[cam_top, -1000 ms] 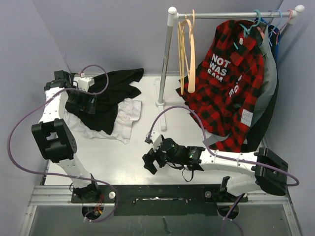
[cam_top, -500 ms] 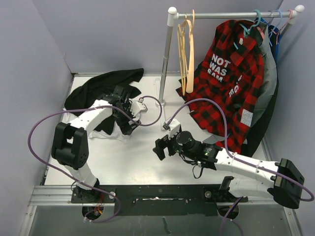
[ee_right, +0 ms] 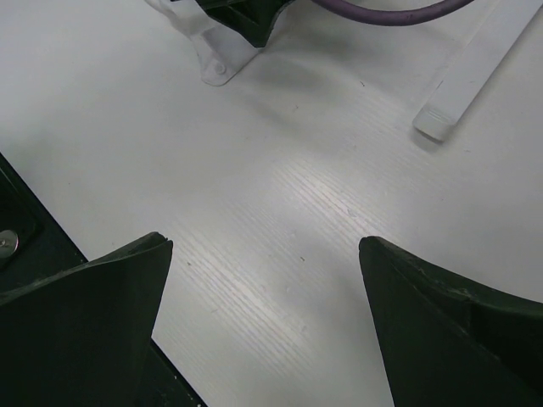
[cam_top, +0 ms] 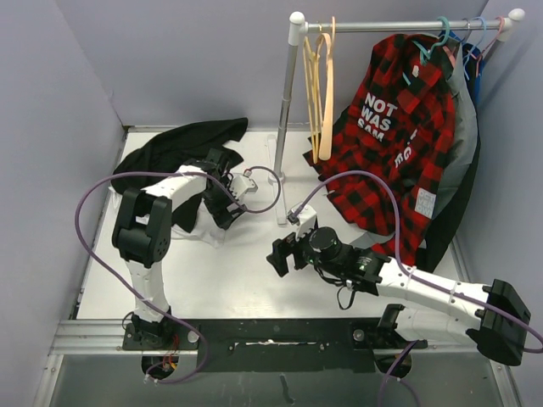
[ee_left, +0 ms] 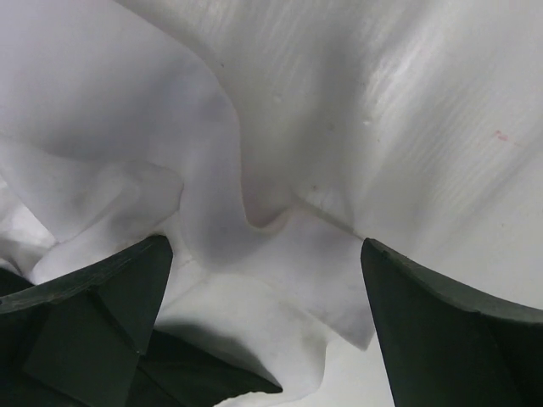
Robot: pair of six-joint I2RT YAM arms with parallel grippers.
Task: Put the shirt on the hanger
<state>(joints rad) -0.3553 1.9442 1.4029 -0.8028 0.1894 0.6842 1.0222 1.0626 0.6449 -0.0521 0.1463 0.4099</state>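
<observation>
Shirt (ee_left: 254, 271) creases: L wrist cam only

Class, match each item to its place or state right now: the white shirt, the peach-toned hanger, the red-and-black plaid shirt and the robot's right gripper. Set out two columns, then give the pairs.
Column one
1. white shirt
2. peach-toned hanger
3. plaid shirt
4. right gripper

Column two
A. hangs on the rail with nothing on it
B. fingers open over bare table
C. lies rumpled below the left gripper
D. hangs on the rail, white lettering on it

Pairs: 1-C, 2-A, 3-D, 4-B
</observation>
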